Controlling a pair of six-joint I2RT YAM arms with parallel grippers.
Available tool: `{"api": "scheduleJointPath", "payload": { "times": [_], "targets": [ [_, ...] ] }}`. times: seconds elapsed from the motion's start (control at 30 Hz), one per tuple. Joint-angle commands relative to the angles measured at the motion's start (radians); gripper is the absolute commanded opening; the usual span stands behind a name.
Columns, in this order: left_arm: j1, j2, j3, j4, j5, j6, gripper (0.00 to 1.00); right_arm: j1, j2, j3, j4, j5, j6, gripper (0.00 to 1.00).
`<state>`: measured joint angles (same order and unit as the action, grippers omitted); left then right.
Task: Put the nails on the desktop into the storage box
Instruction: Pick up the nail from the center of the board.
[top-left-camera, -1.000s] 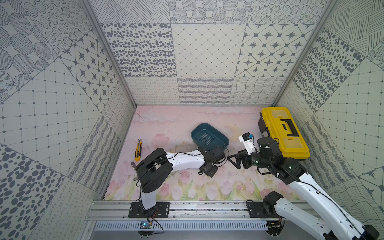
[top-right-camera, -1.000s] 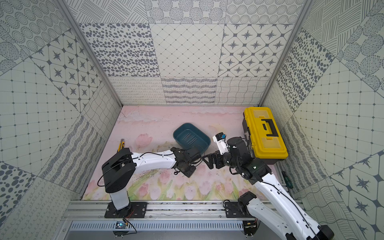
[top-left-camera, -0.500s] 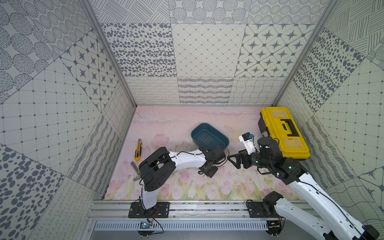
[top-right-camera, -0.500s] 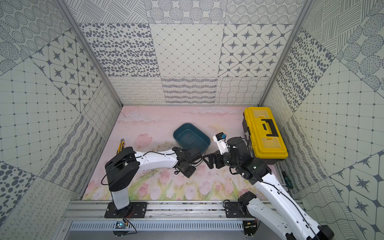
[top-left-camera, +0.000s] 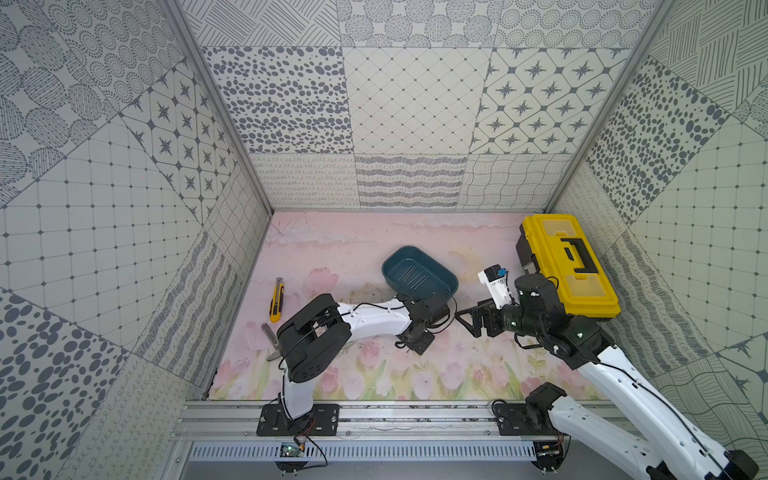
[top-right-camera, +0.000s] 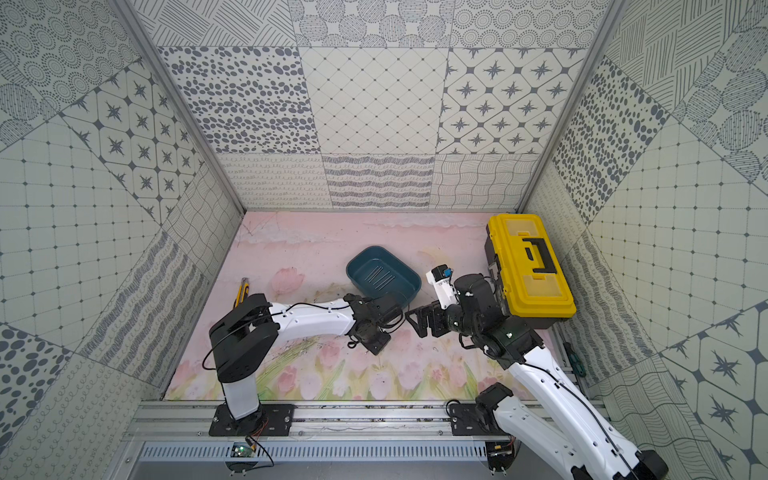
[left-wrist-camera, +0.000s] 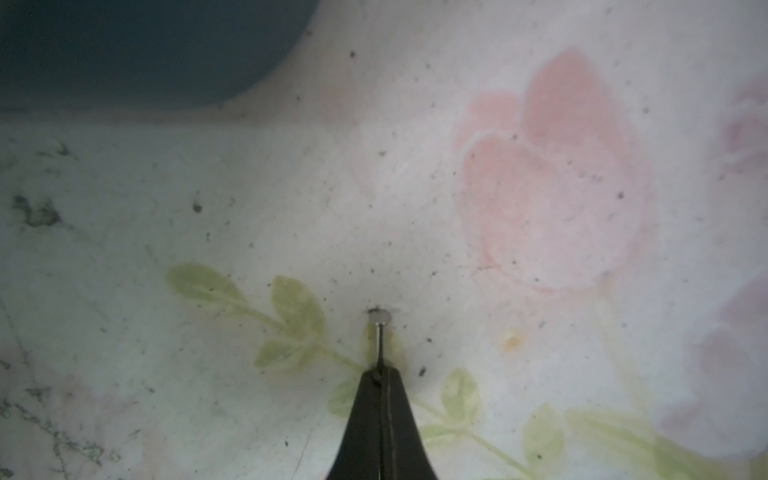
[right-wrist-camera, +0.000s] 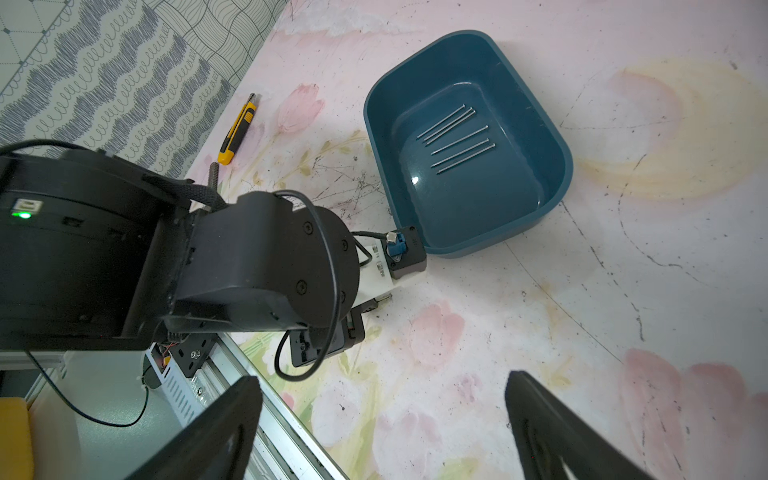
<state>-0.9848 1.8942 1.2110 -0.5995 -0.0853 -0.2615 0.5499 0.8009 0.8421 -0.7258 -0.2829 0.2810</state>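
Note:
The left gripper (left-wrist-camera: 380, 374) is shut on a thin grey nail (left-wrist-camera: 379, 338). The nail's head points down at the tulip-printed desktop (left-wrist-camera: 291, 199), close to the front wall of the storage box (left-wrist-camera: 124, 50). In both top views the left wrist (top-left-camera: 424, 320) (top-right-camera: 370, 320) hides those jaws. The teal storage box (top-left-camera: 385, 268) (top-right-camera: 350, 268) (right-wrist-camera: 478, 232) holds several nails (right-wrist-camera: 457, 139) lying side by side. The right gripper (right-wrist-camera: 382, 380) (top-left-camera: 469, 322) hovers open and empty just right of the left wrist.
A yellow toolbox (top-left-camera: 567, 266) with a black handle stands at the right wall, behind the right arm. On the left lie a yellow utility knife (top-left-camera: 276, 300) and a grey bent metal tool (top-left-camera: 272, 343). The aluminium rail (top-left-camera: 395, 415) runs along the front edge.
The left jaws have closed the last bit onto the nail, and the left elbow has shifted slightly. The right arm has not moved.

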Motion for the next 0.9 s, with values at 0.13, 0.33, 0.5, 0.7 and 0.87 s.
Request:
{"api": "scheduleJointPath", "payload": {
  "times": [0.13, 0.33, 0.5, 0.7, 0.87],
  "targets": [
    [0.002, -0.010, -0.045, -0.031, 0.001, -0.014, 0.00, 0.005, -0.009, 0.007, 0.017, 0.013, -0.006, 0.97],
    [0.022, -0.063, -0.035, -0.046, -0.001, -0.006, 0.00, 0.004, -0.008, 0.007, 0.018, 0.021, -0.007, 0.97],
    [0.041, -0.108, -0.015, -0.077, -0.004, 0.009, 0.00, 0.005, -0.015, 0.000, 0.028, 0.033, -0.002, 0.97],
    [0.066, -0.148, 0.007, -0.115, -0.010, 0.038, 0.00, 0.005, -0.012, -0.001, 0.032, 0.047, -0.008, 0.97],
    [0.087, -0.171, 0.024, -0.141, -0.015, 0.053, 0.00, 0.005, -0.011, -0.004, 0.038, 0.052, -0.006, 0.97]
  ]
}}
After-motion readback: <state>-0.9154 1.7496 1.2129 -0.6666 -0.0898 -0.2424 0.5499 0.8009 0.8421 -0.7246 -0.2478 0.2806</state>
